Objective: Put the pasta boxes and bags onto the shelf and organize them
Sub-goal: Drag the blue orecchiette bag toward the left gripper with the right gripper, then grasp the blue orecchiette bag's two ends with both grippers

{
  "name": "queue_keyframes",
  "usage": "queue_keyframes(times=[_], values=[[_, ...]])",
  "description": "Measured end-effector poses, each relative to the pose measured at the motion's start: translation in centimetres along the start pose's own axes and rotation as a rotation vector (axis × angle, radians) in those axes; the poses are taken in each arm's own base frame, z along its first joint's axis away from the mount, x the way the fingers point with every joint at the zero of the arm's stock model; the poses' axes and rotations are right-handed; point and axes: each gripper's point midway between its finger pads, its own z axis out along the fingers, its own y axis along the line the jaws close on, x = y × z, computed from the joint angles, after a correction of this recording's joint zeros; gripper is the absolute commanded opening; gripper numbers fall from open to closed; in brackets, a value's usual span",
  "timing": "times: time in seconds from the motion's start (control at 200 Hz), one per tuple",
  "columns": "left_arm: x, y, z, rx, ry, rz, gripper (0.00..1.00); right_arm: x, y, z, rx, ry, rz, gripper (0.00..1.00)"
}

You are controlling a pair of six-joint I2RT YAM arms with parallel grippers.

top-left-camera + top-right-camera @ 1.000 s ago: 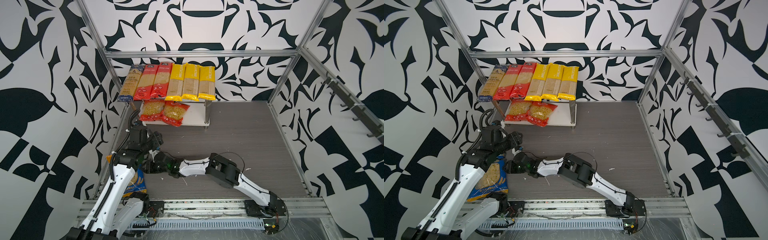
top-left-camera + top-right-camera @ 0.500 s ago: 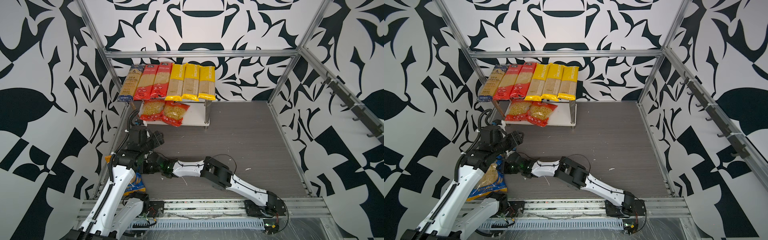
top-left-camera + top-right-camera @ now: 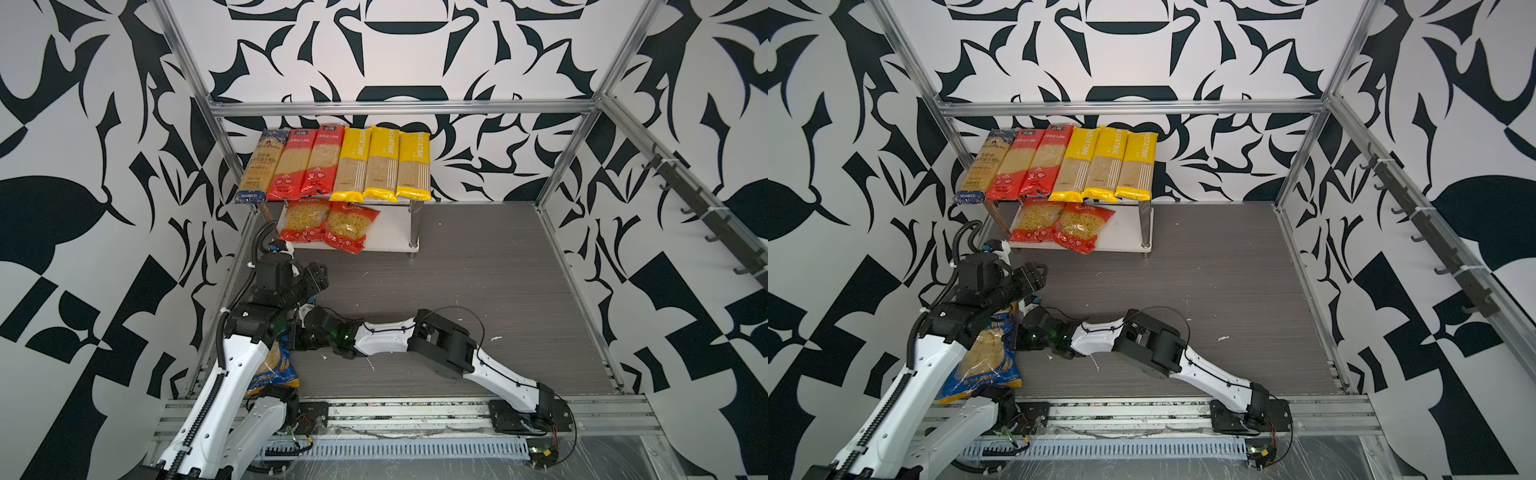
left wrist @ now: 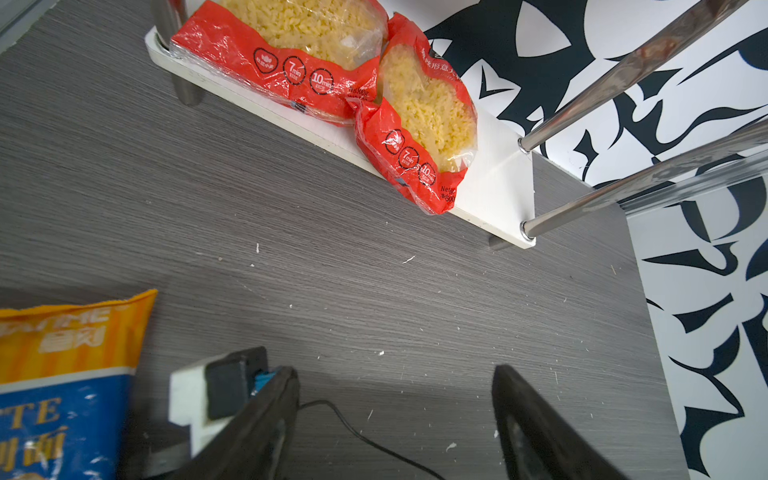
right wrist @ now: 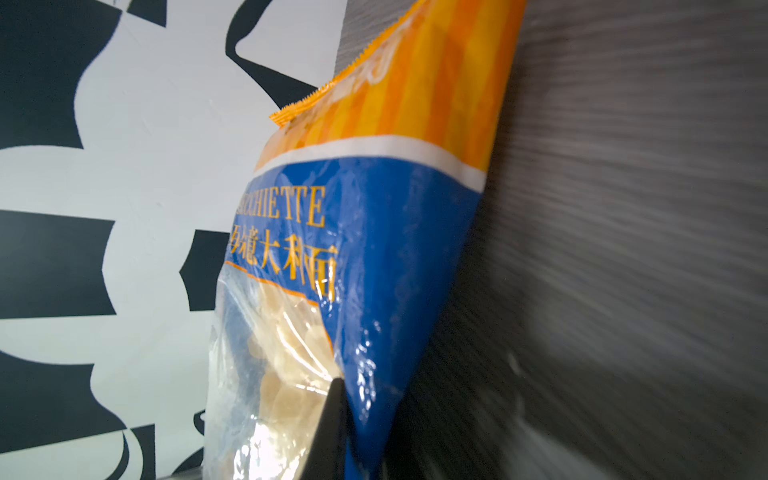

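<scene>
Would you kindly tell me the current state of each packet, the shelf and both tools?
blue-orange packet: lying on the table, not yet shelved.
right tool: shut on the blue-orange packet's edge.
left tool: open, empty, above the table.
six long packets: side by side on the shelf's top tier.
two short red packets: on the lower tier, one overhanging its front edge.
shelf: upright, lower tier partly bare.

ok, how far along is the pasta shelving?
Done: six long packets fill the shelf top, two short red bags sit on its lower board. In hand: right tool shut on the blue-orange bag. Left: get it onto the lower board's bare part; left tool open, empty.
</scene>
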Motion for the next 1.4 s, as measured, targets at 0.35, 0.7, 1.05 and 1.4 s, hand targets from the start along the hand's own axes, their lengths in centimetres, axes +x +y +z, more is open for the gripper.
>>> queue_keyframes(times=[0.35, 0.7, 1.05, 1.4], values=[[0.1, -0.2, 0.1, 0.013, 0.010, -0.006, 0.76, -1.7, -4.2, -8.8, 0.089, -0.050, 0.032, 0.00], [1.9, -0.9, 1.9, 0.067, 0.077, -0.066, 0.75, -6.3, -9.5, -22.5, 0.235, -0.200, 0.086, 0.00], [7.4, -0.9, 3.8, 0.080, 0.204, -0.075, 0.75, -6.4, -10.8, -30.9, 0.428, -0.212, 0.006, 0.30], [13.7, 0.3, 4.6, 0.062, 0.347, -0.083, 0.75, -7.5, -12.2, -33.8, 0.528, -0.242, -0.014, 0.52]])
